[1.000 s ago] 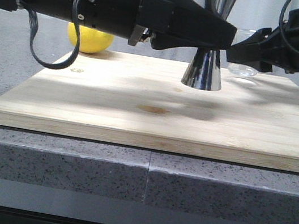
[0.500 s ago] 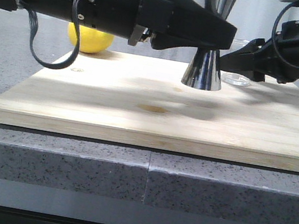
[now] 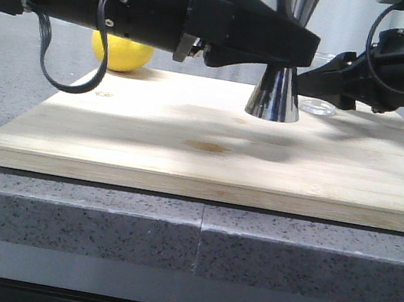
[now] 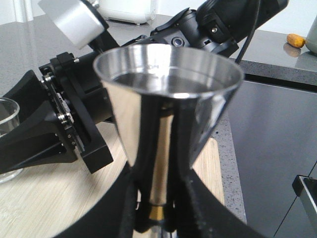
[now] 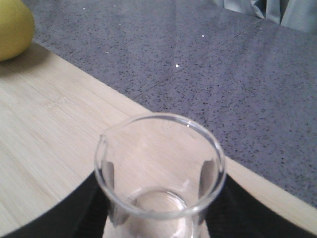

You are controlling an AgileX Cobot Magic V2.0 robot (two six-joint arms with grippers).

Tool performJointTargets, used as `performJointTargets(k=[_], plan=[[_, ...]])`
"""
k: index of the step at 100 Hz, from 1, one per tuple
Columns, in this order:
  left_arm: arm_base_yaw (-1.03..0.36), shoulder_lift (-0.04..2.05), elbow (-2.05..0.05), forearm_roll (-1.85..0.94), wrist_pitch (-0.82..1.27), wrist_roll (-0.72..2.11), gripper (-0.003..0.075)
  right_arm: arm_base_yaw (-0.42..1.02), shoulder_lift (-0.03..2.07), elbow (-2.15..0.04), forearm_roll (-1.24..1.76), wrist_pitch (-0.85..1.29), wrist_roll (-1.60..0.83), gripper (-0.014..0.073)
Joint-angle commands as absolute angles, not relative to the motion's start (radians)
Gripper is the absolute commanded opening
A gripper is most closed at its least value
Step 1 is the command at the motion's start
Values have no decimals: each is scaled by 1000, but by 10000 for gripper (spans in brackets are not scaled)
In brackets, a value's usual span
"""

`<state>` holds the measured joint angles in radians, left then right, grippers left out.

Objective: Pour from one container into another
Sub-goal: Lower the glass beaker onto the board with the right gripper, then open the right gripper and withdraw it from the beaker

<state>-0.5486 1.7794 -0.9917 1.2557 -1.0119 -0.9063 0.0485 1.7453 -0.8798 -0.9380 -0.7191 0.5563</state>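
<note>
The steel jigger (image 3: 274, 97) is held upright above the wooden board (image 3: 185, 156). My left gripper (image 3: 300, 50) reaches in from the left and is shut on its narrow waist. In the left wrist view the fingers (image 4: 131, 198) flank the gold band below the wide cup of the jigger (image 4: 168, 99). The clear glass beaker (image 3: 319, 106) stands upright on the board just right of the jigger. My right gripper (image 3: 319, 76) is shut around it. The right wrist view looks down into the beaker (image 5: 158, 168), with dark fingers (image 5: 74, 208) on both sides.
A yellow lemon (image 3: 121, 54) lies at the board's far left corner, also seen in the right wrist view (image 5: 12, 27). The board rests on a speckled grey counter (image 3: 97, 219) whose front edge drops off near the camera.
My right gripper has come down with the beaker, whose base now rests lower, on the board beside the jigger. The left gripper and jigger have not moved.
</note>
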Motion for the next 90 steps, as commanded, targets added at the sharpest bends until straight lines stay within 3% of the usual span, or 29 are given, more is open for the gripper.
performJointTargets(k=[1,19,38,90], plan=[[-550,1725,-1023,1204,-1075,-912,-21,42,1715,-904,-923,-761,560,310],[-550,1725,-1023,1204,-1075,-912,-21,42,1715,-904,-908,-761,560,452],[-550,1725,-1023,1204,-1075,-912,-21,42,1711,-904,-843,-762,560,520],[-550,1725,-1023,1202,-1075,-912,-21,42,1603,-904,-841,-775,560,536]])
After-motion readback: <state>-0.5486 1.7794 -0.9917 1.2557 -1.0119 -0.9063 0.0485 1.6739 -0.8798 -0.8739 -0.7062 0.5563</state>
